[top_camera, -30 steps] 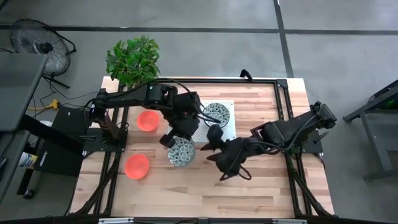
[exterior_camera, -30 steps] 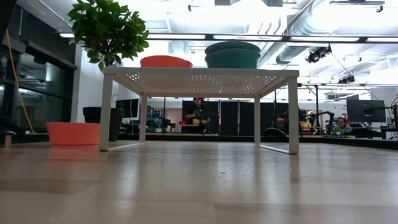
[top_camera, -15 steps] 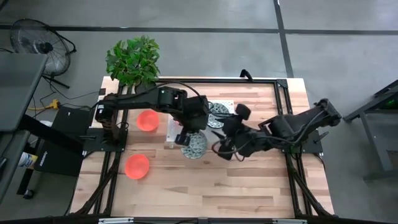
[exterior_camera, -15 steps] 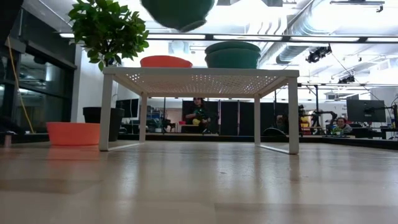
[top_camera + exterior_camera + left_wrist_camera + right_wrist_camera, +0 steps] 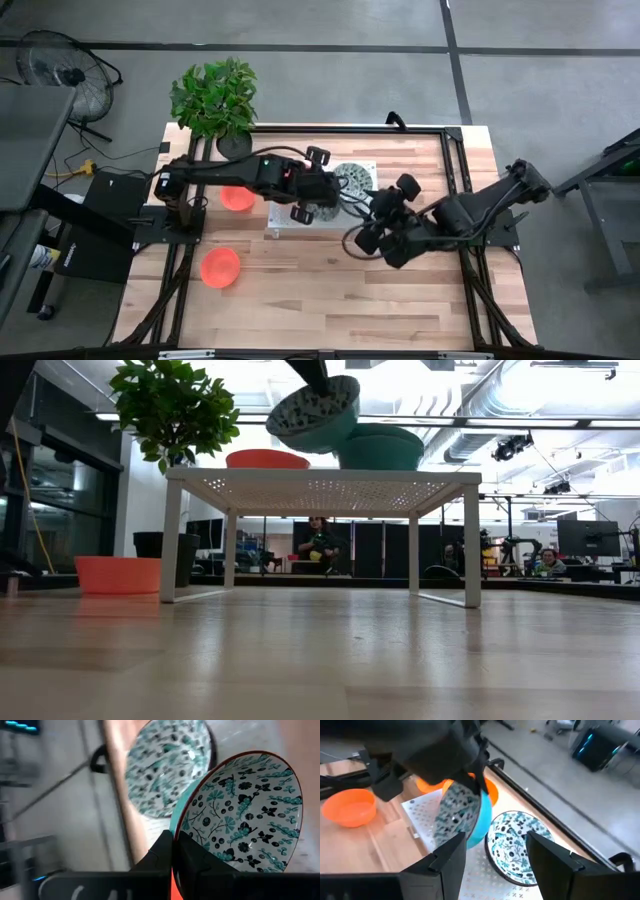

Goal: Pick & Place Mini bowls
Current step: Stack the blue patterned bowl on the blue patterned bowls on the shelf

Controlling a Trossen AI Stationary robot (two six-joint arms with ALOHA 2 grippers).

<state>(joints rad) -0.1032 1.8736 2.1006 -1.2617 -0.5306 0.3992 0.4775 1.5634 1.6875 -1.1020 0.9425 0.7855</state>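
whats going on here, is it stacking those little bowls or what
The left gripper is shut on the rim of a patterned bowl, holding it tilted over the white rack, next to another patterned bowl already resting there. The right gripper hangs open beside the rack. One orange bowl sits on the rack, two more orange bowls on the table.

A small round bowl (image 5: 245,815), white inside with dense teal and dark leaf-and-flower speckles, a thin red rim and a plain teal outside (image 5: 318,415). A second patterned round bowl (image 5: 517,845) carries the same speckling. Three plain bright orange bowls (image 5: 220,267) (image 5: 237,197). A white perforated metal stand (image 5: 320,488), pale wooden tabletop (image 5: 330,300), green leafy plant (image 5: 213,93).
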